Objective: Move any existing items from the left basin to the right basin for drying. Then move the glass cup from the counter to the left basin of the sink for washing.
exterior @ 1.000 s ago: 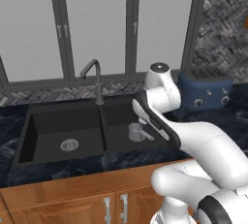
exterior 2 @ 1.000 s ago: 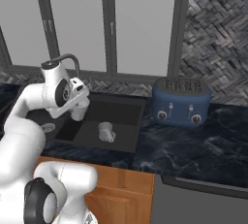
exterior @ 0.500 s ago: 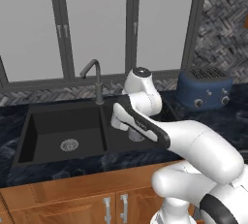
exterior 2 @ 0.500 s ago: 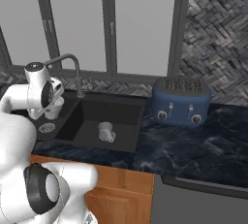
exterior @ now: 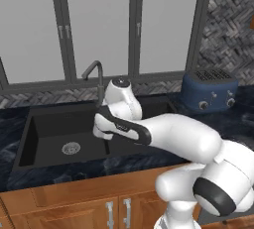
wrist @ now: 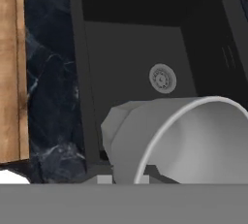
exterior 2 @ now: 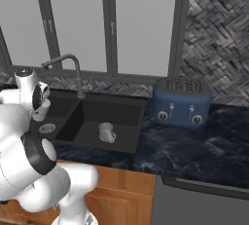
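The arm is reaching across the sink (exterior: 30, 124), its gripper (exterior: 101, 126) hanging over the left basin (exterior: 49, 136) above the divider. Seen from the hand, the glass cup (wrist: 184, 140) is lying tipped on its side right at the fingers, open mouth to the right, with the silver drain strainer (wrist: 162, 78) beyond it. Looks carried, though I cannot tell whether the jaws are pinching it. A grey handled cup (exterior 2: 107, 132) is sitting in the right basin (exterior 2: 116, 117). A blue toaster (exterior 2: 181, 102) is standing on the counter (exterior 2: 204, 141).
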Motion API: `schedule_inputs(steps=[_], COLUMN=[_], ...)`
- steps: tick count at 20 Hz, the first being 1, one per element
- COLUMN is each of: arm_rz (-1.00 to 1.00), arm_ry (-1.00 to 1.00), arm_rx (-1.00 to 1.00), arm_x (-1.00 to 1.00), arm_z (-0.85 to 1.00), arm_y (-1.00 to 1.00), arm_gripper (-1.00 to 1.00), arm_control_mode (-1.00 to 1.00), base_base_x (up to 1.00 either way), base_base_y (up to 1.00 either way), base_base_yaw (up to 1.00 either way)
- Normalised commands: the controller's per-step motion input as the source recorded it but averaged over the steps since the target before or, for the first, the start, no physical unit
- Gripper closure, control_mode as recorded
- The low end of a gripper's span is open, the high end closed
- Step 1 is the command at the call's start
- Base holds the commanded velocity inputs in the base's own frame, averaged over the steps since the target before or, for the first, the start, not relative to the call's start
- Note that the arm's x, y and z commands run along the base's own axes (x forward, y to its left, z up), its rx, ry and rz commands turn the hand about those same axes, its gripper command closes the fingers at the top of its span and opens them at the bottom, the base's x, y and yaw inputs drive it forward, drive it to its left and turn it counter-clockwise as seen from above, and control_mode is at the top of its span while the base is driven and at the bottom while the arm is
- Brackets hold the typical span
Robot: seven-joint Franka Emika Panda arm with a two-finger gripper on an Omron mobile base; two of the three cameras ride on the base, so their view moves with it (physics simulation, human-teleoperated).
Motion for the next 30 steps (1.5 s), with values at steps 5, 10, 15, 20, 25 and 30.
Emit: schedule_inputs(steps=[5,10,15,20,25,30], arm_rz=[0.0,0.0,0.0,0.0,0.0,-0.01], arm_ry=[0.0,0.0,0.0,0.0,0.0,0.0], arm_rx=[-0.08,-0.03,-0.01,0.0,-0.01,0.0], arm_x=[0.47,0.32,0.27,0.26,0.33,0.24], arm_z=[-0.47,-0.35,-0.41,-0.41,-0.4,-0.08], arm_y=[0.33,0.32,0.26,0.2,0.13,0.19], arm_gripper=[1.0,1.0,1.0,1.0,1.0,1.0], arm_control_mode=[-1.0,-1.0,-1.0,-1.0,-1.0,-1.0], base_base_x=[0.0,0.0,0.0,0.0,0.0,0.0], base_base_y=[0.0,0.0,0.0,0.0,0.0,0.0], base_base_yaw=[0.0,0.0,0.0,0.0,0.0,0.0])
